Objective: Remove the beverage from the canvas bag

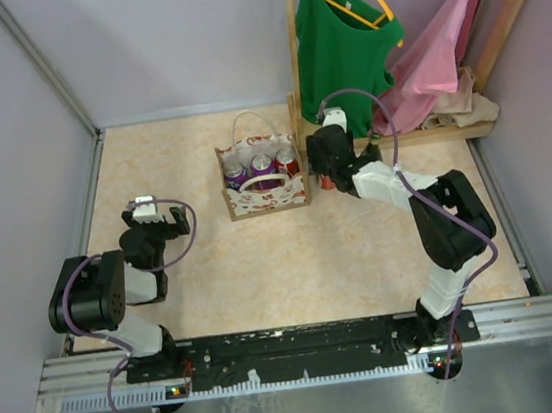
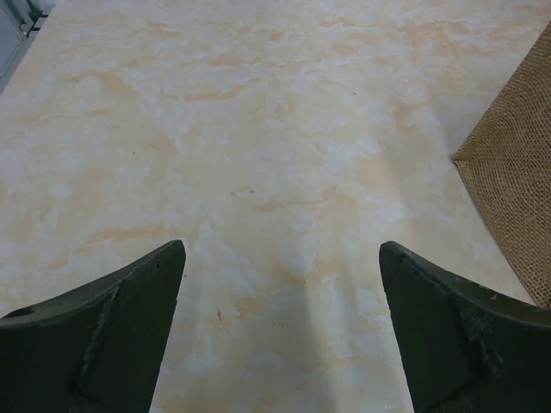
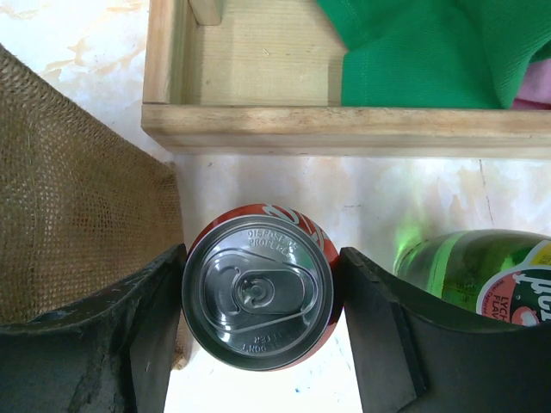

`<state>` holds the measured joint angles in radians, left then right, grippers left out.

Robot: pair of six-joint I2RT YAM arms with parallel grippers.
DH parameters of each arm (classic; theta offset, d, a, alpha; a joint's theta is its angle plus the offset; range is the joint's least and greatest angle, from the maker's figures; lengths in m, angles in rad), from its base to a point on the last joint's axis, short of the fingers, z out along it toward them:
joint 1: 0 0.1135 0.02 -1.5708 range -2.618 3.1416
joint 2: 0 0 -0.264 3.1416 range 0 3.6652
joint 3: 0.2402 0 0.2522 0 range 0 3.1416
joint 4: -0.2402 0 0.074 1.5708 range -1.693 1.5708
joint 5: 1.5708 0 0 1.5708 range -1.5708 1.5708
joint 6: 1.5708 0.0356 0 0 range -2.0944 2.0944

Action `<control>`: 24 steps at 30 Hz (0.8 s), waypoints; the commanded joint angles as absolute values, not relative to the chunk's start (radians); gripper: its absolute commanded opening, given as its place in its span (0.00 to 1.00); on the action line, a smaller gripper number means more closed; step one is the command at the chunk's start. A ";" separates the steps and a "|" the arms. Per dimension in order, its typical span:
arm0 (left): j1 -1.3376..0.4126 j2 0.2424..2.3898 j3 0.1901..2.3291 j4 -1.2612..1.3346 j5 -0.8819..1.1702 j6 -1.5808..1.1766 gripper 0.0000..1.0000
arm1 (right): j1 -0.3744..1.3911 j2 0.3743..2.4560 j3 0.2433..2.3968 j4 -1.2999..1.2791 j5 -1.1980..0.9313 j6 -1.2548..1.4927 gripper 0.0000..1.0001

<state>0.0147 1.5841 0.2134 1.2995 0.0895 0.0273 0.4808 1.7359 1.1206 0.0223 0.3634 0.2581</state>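
I see L claw [image 2: 281,251] spread wide over the table [image 1: 363,256], nothing in it. Canvas bag [image 1: 265,200] sits mid table, far side, w/ 3 cans [image 1: 263,168] inside. Just right of bag, outside it, R claw [image 3: 260,258] squeezes a red can [image 3: 258,297], top up. Green bottle [image 3: 469,267] just right of that, near wood frame [image 3: 327,129].

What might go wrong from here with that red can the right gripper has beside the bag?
The green bottle sits just beyond one finger of the right gripper, so opening the jaws around the red can may knock it. The canvas bag wall is close to the other finger and might snag. The wooden rack base lies just ahead.
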 commanded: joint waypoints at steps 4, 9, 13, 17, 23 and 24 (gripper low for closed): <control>0.009 1.593 0.225 1.312 0.089 0.035 1.00 | 0.467 1.732 1.125 0.154 0.400 0.277 0.11; 0.009 1.592 0.225 1.312 0.089 0.034 1.00 | 0.467 1.718 1.139 0.119 0.410 0.281 0.75; 0.010 1.592 0.225 1.312 0.089 0.035 1.00 | 0.467 1.695 1.155 0.106 0.420 0.271 0.84; 0.010 1.592 0.225 1.312 0.088 0.035 1.00 | 0.469 1.671 1.194 0.092 0.421 0.249 0.88; 0.011 1.592 0.225 1.312 0.089 0.035 1.00 | 0.473 1.583 1.294 0.053 0.420 0.214 0.84; 0.010 1.592 0.225 1.312 0.089 0.035 1.00 | 0.477 1.571 1.317 0.043 0.412 0.206 0.81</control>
